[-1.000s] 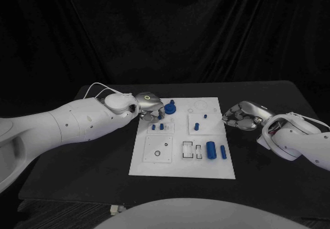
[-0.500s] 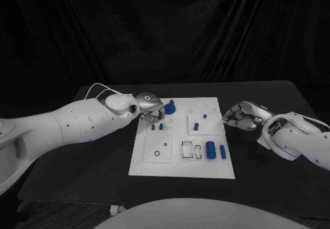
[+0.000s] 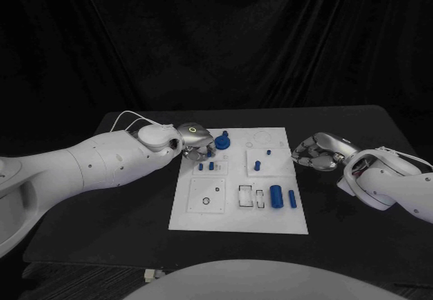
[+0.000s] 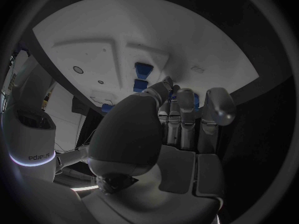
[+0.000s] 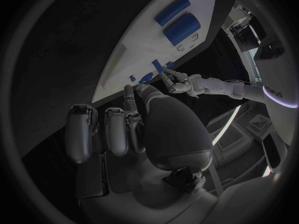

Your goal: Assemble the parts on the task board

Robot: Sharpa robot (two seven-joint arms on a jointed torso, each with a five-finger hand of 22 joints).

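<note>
The white task board [image 3: 236, 209] lies mid-table. My left hand [image 3: 197, 142] hovers over its far left corner, fingertips close together and pinching a small blue peg [image 3: 211, 150]; the right wrist view shows the far right block's peg [image 5: 156, 64] upright in front of the left hand [image 5: 181, 82]. A round blue part [image 3: 223, 141] stands just beside it. Two short blue pegs [image 3: 206, 166] stand nearer me. My right hand [image 3: 316, 152] hovers at the board's right edge, fingers curled in on nothing. Two blue cylinders [image 3: 282, 195] lie at the board's near right.
Another blue peg [image 3: 257, 165] and a tiny blue piece [image 3: 269, 152] sit in the board's far right block. A white cable [image 3: 126, 117] runs along my left arm. Black table [image 3: 108, 212] surrounds the board, with dark curtains behind.
</note>
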